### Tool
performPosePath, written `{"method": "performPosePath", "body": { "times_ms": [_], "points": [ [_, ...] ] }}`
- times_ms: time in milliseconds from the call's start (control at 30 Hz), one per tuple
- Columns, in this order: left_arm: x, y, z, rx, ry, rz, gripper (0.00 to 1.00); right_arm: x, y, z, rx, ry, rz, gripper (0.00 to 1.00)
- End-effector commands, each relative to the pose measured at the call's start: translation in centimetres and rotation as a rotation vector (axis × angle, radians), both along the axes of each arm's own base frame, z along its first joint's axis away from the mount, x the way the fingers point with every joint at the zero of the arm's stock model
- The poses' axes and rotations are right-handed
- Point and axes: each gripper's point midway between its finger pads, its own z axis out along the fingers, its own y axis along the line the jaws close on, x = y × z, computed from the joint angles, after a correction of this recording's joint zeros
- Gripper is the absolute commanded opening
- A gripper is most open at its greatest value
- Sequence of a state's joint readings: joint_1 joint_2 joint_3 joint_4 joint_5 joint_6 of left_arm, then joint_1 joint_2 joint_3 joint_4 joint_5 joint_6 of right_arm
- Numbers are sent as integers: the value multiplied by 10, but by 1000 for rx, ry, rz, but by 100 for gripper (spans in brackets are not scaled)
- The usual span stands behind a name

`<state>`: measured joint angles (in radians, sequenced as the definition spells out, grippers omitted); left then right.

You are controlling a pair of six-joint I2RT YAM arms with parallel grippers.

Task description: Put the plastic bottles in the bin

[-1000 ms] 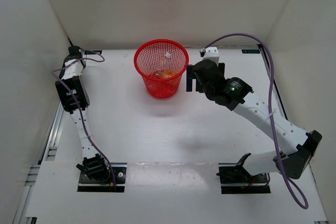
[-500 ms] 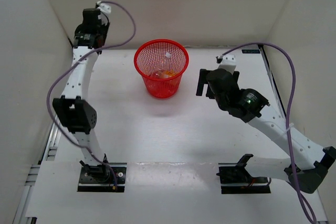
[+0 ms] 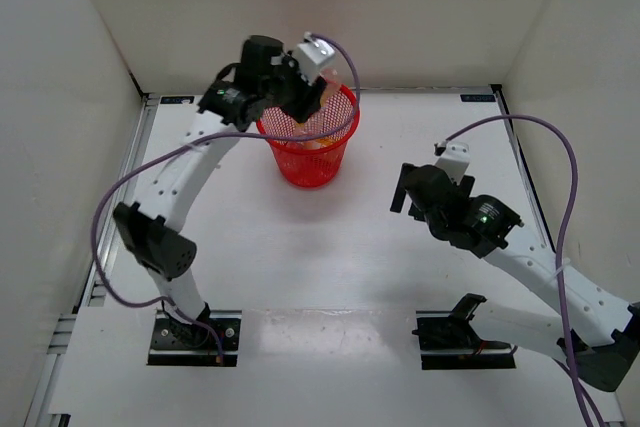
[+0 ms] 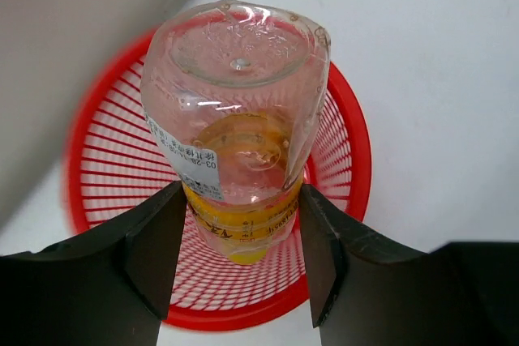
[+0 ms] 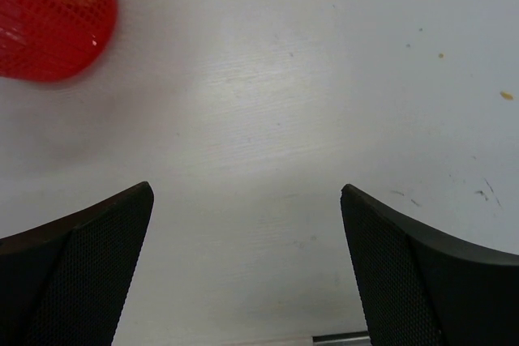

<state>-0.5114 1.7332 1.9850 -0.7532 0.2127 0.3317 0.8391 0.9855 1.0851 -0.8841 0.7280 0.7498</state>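
Tiny clear bottle with yellow band (image 4: 237, 111) held over the mouth of the red bin (image 4: 353, 160)
Your left gripper (image 4: 241, 208) is closed on the bottle at its yellow band, with the base facing the wrist camera and the neck pointing down into the bin. Your right gripper (image 5: 246, 194) stands wide apart, holding nothing, above the white table (image 5: 268, 103) well to the right of the bin. Count: one bottle in the gripper, one orange bottle (image 3: 318, 143) partly visible inside the bin, any further bottle not confirmable, one bin
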Motion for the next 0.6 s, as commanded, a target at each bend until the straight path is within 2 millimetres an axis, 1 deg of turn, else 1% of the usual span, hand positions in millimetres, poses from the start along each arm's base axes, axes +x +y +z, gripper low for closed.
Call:
{"method": "performPosePath", "body": {
  "times_ms": [0,33,67,100,133,233,267,300,333,367,400,433,500,533,567],
  "points": [
    [-13,-5,-61,116,173,-16,18,-13,-18,-15,21,23,-79,99],
    [-10,-4,-74,144,201,-2,18,-16,-18,-21,33,34,-81,99],
    [-11,-8,-80,161,203,1,18,-20,-22,-33,24,52,-92,99],
    [-5,-2,-84,193,193,32,18,-24,-23,-39,34,64,-95,99],
    [-5,-4,-95,224,200,26,22,-26,-25,-41,60,60,-112,99],
    [-1,-2,-104,248,208,47,28,-32,-29,-49,84,65,-122,99],
    [1,0,-104,254,204,57,35,-33,-30,-53,75,71,-122,99],
    [3,-1,-104,253,203,57,45,-35,-29,-51,90,69,-116,99],
    [2,-3,-104,262,197,60,66,-35,-29,-51,91,69,-116,99],
    [4,-2,-99,260,186,68,85,-35,-29,-51,91,69,-116,99],
    [6,-1,-94,257,173,77,100,-35,-29,-51,91,69,-116,99],
    [5,-1,-94,271,164,89,100,-35,-29,-51,91,69,-116,99],
    [12,2,-75,255,111,122,100,-32,-29,-42,88,49,-108,99],
    [19,8,-70,268,80,170,100,-31,-28,-44,79,57,-109,99],
    [23,14,-54,257,34,208,100,-31,-28,-41,80,51,-103,99]
  ]
}}
